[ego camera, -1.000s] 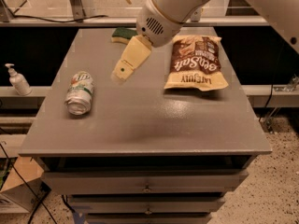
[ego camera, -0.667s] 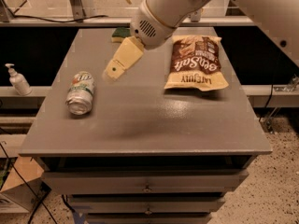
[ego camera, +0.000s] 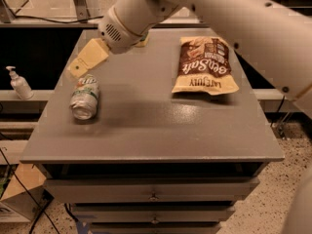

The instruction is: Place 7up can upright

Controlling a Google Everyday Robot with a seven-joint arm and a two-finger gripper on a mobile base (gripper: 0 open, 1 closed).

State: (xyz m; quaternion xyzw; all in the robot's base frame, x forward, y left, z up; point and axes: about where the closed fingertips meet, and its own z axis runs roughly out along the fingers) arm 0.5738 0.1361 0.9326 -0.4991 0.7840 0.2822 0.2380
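Can (ego camera: 84, 97) lies on its side, left on the table (ego camera: 146, 130).
Gripper (ego camera: 78, 69) sits at the can's far end, perhaps touching; spread or closed, I cannot tell. Bag (ego camera: 204, 65) lies far right.

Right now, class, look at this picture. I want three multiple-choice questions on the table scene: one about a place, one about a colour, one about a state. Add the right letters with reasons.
1. Where is the gripper?
A at the far right
B close by the far end of the can
C near the floor

2. What colour is most of the snack bag?
A brown
B blue
C red

3. How does the can lie?
A upright
B on its side
C crushed flat

Answers:
1 B: it hangs at the left side of the table, next to the can.
2 A: brown with a cream band.
3 B: one round end faces the camera.
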